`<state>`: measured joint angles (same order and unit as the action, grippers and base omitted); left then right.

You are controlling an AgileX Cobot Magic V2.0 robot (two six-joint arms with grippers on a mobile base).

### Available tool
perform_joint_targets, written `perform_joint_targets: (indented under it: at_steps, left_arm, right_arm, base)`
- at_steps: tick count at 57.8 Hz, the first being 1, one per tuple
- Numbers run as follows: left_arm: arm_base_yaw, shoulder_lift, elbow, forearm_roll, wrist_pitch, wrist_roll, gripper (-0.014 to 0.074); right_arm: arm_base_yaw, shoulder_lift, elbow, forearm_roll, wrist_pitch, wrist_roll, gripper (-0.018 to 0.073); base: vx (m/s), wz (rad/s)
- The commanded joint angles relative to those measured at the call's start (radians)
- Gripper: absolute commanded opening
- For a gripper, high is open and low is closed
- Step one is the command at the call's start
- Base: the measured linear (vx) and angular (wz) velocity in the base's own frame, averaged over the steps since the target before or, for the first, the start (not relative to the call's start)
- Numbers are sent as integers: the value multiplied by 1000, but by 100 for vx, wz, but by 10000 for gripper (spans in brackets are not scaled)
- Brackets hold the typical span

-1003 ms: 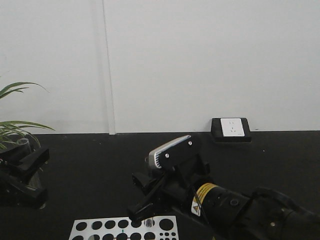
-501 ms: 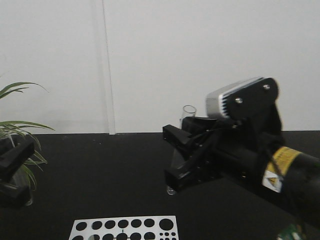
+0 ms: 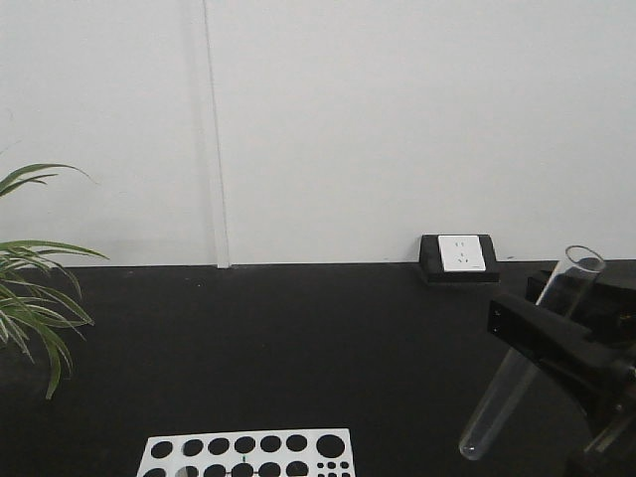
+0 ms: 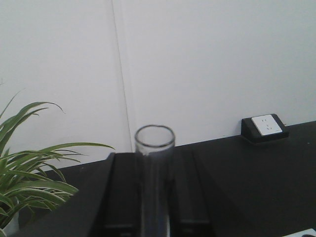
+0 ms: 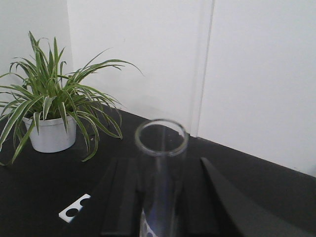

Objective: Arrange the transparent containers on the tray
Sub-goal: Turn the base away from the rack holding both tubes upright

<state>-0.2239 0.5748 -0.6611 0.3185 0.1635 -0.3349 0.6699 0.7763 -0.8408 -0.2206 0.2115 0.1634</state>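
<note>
Each gripper holds one transparent container, a clear glass test tube. In the left wrist view, my left gripper (image 4: 154,159) is shut on a tube (image 4: 155,148) that stands upright between the black fingers (image 4: 123,190), open rim up. My right gripper (image 5: 161,165) is shut on a second tube (image 5: 162,148). In the front view, that tube (image 3: 517,373) leans rim up to the right, in the air at the right edge, held by the right gripper (image 3: 556,333). The left gripper is outside the front view. The rack is in view.
A white rack (image 3: 243,452) with round holes lies on the black table at the bottom centre of the front view, and its corner (image 5: 74,210) shows in the right wrist view. A potted plant (image 5: 49,103) stands at the left. A wall socket (image 3: 457,256) sits at the table's back.
My right arm has risen from the rack and swung right with a tube in its gripper. The left gripper, at the left edge a second ago, has gone out of the front view.
</note>
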Motion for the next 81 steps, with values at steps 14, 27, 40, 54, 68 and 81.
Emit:
perform_joint_targets:
  at_steps: [14, 27, 40, 54, 68, 81]
  left_arm:
    - [-6, -7, -31, -6, -64, -3, 143]
    - [-6, -7, -31, -6, -64, -3, 145]
    - [-6, -7, -31, -6, -64, -3, 146]
    - [-6, -6, -31, -6, -64, -3, 146]
    - [-6, -6, -31, -6, -63, -3, 146]
    - [-6, -6, -31, -6, -63, -3, 146]
  right_arm:
    - [-2, -7, -27, -27, -72, -11, 113]
    - [-2, -7, -27, -27, -72, -11, 113]
    - [-2, -7, -27, -27, -72, -11, 113]
    - [-2, -7, -27, -27, -69, -11, 113]
    - [-2, -7, -27, -27, -69, -11, 113]
    - [-2, -7, -27, -27, -69, -11, 113]
  base:
    - [0, 0]
    - [0, 0]
    - [0, 0]
    - [0, 0]
    - [-2, 1]
    - [-6, -2]
